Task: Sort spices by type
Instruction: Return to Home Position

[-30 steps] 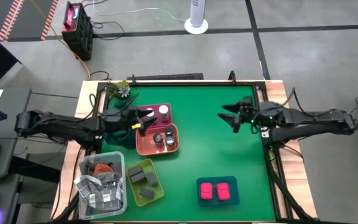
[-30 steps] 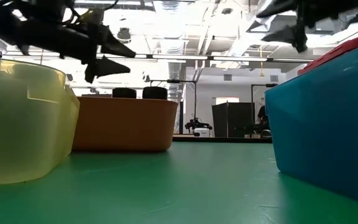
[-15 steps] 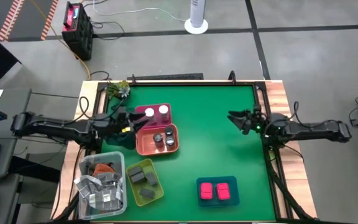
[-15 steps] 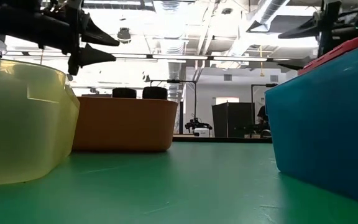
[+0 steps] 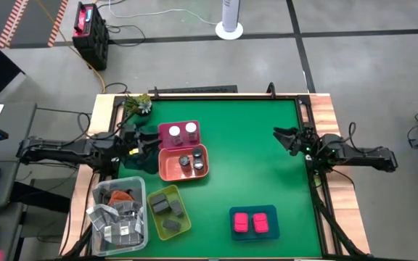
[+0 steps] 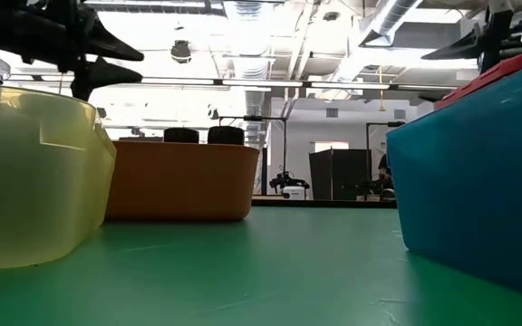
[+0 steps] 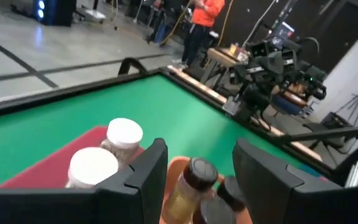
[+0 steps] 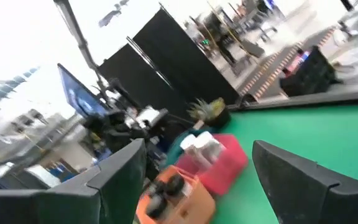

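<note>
A green table [image 5: 245, 174] with a wooden border stands on a grey workshop floor, and a small potted plant [image 5: 138, 104] sits at its far left corner. The spices lie sorted in four trays. Two white-capped jars [image 5: 183, 130] stand side by side in the dark red tray [image 5: 162, 138]. Just in front of it, touching it, the orange tray [image 5: 167, 168] holds three dark-lidded jars [image 5: 190, 157]. A few dark boxes [image 5: 165, 216] lie in the yellow tray [image 5: 187, 221] near the front left, beside a clear bin [image 5: 118, 210] of grey packets. Two pink boxes [image 5: 251, 222] sit next to each other in the blue tray [image 5: 253, 211] at the front, well apart from the rest. The left gripper [image 5: 149, 139] hangs above the table's left side, just beside the dark red tray, its jaws apart and holding nothing. The right gripper [image 5: 280, 138] hangs over the table's right edge, pointing towards the middle, its jaws also spread wide and empty.
</note>
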You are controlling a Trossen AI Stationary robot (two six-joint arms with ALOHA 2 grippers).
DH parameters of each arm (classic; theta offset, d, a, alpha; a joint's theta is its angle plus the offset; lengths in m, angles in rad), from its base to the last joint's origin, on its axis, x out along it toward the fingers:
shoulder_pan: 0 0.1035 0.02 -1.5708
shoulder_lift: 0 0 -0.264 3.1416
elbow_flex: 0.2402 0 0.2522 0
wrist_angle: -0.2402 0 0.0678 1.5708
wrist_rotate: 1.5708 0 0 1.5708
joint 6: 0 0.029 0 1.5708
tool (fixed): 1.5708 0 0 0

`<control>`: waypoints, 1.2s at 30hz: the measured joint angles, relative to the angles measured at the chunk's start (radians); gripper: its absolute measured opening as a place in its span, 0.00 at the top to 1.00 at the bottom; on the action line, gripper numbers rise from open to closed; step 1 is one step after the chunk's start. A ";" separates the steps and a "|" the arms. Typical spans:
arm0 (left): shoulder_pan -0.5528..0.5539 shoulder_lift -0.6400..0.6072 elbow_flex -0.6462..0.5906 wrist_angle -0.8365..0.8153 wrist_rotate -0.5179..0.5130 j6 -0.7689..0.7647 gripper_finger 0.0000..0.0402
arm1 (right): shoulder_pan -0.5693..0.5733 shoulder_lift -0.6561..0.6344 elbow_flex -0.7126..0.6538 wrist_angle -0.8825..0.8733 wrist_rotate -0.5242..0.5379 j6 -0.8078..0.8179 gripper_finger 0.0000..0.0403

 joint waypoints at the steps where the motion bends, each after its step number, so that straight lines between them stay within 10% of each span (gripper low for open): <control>1: -0.006 -0.012 -0.001 -0.022 0.001 -0.009 0.57 | 0.000 0.001 -0.002 -0.011 0.009 0.000 0.21; 23: -0.124 -0.092 -0.292 0.157 -0.031 -0.192 0.64 | -0.040 0.001 0.000 -0.045 0.073 -0.003 0.21; 36: -0.122 -0.033 -0.269 0.042 -0.038 0.503 0.65 | -0.046 0.001 0.000 -0.206 0.072 -0.099 0.21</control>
